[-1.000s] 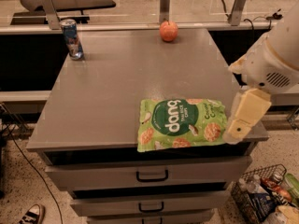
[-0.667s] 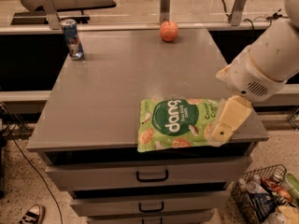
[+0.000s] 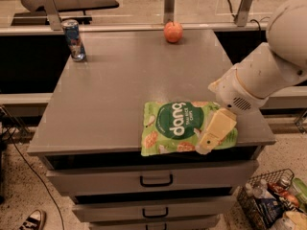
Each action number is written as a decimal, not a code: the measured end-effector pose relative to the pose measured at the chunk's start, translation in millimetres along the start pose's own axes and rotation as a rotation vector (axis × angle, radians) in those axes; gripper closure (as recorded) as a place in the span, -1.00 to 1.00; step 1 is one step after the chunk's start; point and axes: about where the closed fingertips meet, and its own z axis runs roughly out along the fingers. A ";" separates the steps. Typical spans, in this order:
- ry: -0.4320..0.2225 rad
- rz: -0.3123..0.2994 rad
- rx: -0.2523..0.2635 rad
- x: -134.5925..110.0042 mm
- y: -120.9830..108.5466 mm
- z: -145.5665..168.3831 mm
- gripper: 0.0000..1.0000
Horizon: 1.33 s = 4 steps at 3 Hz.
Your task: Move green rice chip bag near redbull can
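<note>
The green rice chip bag lies flat near the front edge of the grey table, right of centre. The gripper hangs from the white arm coming in from the right and sits over the bag's right end, low against it. The redbull can stands upright at the table's far left corner, far from the bag.
A round orange-red fruit sits at the back edge, centre right. Drawers are below the tabletop. A wire basket with items stands on the floor at lower right. A shoe lies at lower left.
The arm has swung left and down, carrying the gripper from the bag's right edge to over the bag's right end. The bag, can and fruit have not moved.
</note>
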 end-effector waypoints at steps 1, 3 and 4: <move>-0.014 0.009 0.016 0.6 -3.7 11.8 -0.70; -0.030 0.004 0.089 -0.4 -25.2 -0.8 0.21; -0.035 -0.002 0.129 -4.3 -35.8 -15.5 0.71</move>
